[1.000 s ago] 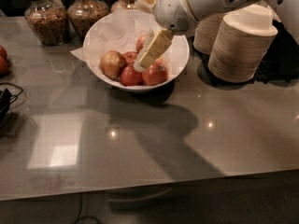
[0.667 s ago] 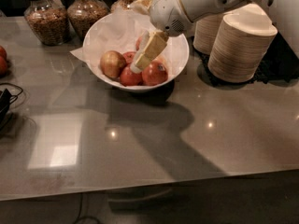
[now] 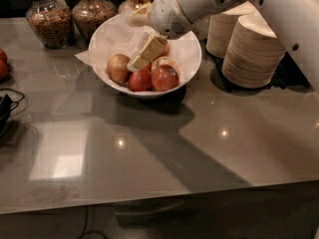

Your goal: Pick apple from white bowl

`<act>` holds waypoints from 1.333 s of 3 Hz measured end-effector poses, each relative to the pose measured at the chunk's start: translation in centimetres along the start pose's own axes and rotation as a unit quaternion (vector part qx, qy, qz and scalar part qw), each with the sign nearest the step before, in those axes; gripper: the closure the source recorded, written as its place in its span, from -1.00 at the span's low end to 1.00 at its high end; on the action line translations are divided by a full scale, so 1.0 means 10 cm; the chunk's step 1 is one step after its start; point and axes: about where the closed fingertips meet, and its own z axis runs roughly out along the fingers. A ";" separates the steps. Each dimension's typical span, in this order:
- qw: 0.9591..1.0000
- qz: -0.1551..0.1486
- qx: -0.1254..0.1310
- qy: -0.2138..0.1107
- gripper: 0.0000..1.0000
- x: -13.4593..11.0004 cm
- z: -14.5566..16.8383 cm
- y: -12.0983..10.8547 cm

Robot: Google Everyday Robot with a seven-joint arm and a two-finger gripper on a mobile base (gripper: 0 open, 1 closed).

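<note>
The white bowl (image 3: pixel 193 66), lined with crinkled white paper, stands at the back middle of the grey counter. It holds several apples. The largest apple (image 3: pixel 118 67), dull yellow-gold with a reddish blush, lies at the bowl's left side. A red apple (image 3: pixel 140 80) and a red apple with a sticker (image 3: pixel 165 77) lie in front. My gripper (image 3: pixel 137 62) reaches down into the bowl from the upper right. Its tip is just right of the yellow-gold apple and above the red apples. It holds nothing that I can see.
Three glass jars (image 3: pixel 49 21) of dry food stand behind the bowl at the left. Stacks of beige disposable bowls (image 3: pixel 250 54) stand to the right. Red apples (image 3: pixel 2 63) and a black cable (image 3: pixel 7 108) lie at the left edge.
My gripper has moved left inside the bowl, from over the right-hand red apples to beside the yellow-gold apple. The apples and bowl have not moved.
</note>
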 end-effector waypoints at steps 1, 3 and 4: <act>1.000 -0.007 -0.010 0.008 -0.58 0.08 0.08 -0.05; 0.999 -0.006 -0.035 0.018 -0.64 0.26 0.26 -0.03; 0.999 -0.014 -0.048 0.017 -0.58 0.22 0.38 -0.07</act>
